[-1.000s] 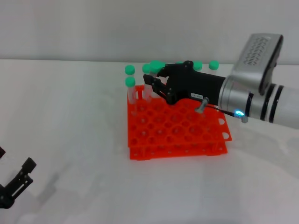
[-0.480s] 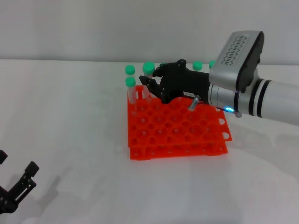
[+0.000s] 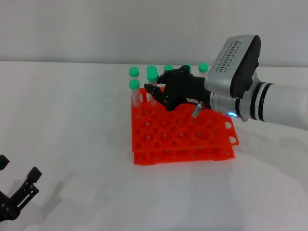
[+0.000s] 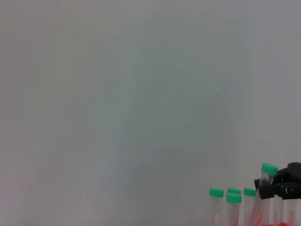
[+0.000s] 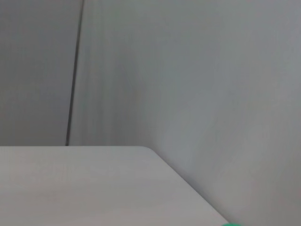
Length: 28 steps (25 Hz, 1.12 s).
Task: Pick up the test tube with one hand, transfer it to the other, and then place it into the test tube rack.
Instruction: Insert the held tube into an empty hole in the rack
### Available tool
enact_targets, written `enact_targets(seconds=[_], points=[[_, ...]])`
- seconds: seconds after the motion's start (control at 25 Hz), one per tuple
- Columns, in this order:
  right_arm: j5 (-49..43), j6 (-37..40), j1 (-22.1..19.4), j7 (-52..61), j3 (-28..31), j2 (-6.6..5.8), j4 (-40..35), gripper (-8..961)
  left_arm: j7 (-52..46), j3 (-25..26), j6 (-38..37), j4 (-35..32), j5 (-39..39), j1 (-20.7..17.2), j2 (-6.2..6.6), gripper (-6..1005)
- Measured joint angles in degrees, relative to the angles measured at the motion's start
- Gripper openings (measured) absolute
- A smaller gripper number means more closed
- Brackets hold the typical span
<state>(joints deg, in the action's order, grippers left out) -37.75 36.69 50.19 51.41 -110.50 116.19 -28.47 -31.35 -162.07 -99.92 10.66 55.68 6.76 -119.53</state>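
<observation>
Over the rack's far-left corner, at about 11 o'clock of its grid, the right claw [image 3: 155, 91] hangs with its fingers closed on the test tube [image 3: 152, 84], green cap uppermost and the clear body dropping toward a hole in the back rows of the test tube rack [image 3: 183, 137]. The left wrist view shows the same tube [image 4: 265, 188] leaning a little in the claw, beside other green-capped tubes [image 4: 230, 205] already standing. The orange-red rack sits on the white bench [image 3: 72, 125]; more capped tubes stand along its far edge from 11 to 1 o'clock. The left claw [image 3: 19, 192] is parked at 8 o'clock above the bench, well apart, fingers spread and empty. Judged by its look, the tube is light, stiff and smooth-walled, apt to slip or pivot in a pinch; a hold just under the cap seems best, leaving the body free to enter the hole.
</observation>
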Motion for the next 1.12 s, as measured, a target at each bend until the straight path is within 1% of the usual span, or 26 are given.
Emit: enact_targets(seconds=[0.24, 0.52, 0.8, 1.12], points=[[0.0, -1.8, 0.5, 0.0, -0.9, 0.0, 0.1, 210, 0.0, -0.1, 0.0, -0.6, 0.0, 0.0, 0.06, 883], [0.0, -5.3, 2.3, 0.5, -3.7, 0.0, 0.2, 210, 0.1, -0.3, 0.0, -0.6, 0.0, 0.0, 0.09, 883], [0.0, -5.7, 2.9, 0.6, -4.6, -0.01, 0.3, 211, 0.1, -0.5, 0.0, -0.6, -0.1, 0.0, 0.05, 883], [0.1, -8.2, 4.7, 2.5, -9.2, 0.0, 0.3, 211, 0.1, -0.6, 0.0, -1.3, -0.1, 0.0, 0.02, 883]])
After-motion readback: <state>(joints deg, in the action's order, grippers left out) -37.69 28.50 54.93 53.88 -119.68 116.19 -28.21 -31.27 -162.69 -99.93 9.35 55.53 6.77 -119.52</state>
